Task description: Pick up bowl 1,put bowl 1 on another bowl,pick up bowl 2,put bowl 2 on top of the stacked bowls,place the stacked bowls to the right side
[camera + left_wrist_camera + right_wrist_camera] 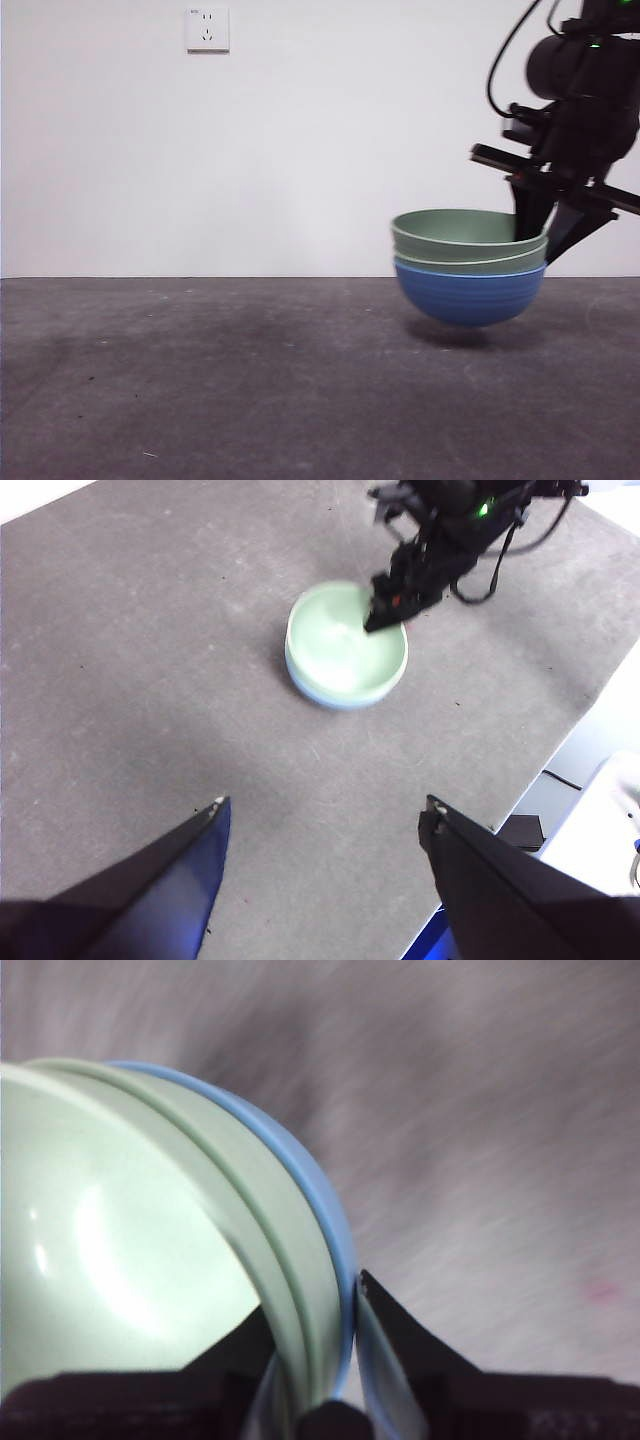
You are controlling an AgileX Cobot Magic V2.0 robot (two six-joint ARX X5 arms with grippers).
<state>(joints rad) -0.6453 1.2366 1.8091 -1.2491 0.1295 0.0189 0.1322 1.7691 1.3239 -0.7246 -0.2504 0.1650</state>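
The stacked bowls (469, 268) hang clear of table (200, 380) (tilted); right gripper (545, 235) pinches their rim.

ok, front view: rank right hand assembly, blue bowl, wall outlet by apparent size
1. right hand with its arm, the largest dark mass, partly cut off by the frame and perhaps nearer the camera.
2. blue bowl, only its lower body showing under the two green bowls.
3. wall outlet, smallest, but farther back.

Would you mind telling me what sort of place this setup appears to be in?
Probably a robotics lab or test room rather than a kitchen: a bare grey tabletop, a plain white wall with one power socket, and the right gripper holding the stacked bowls clear of the table.
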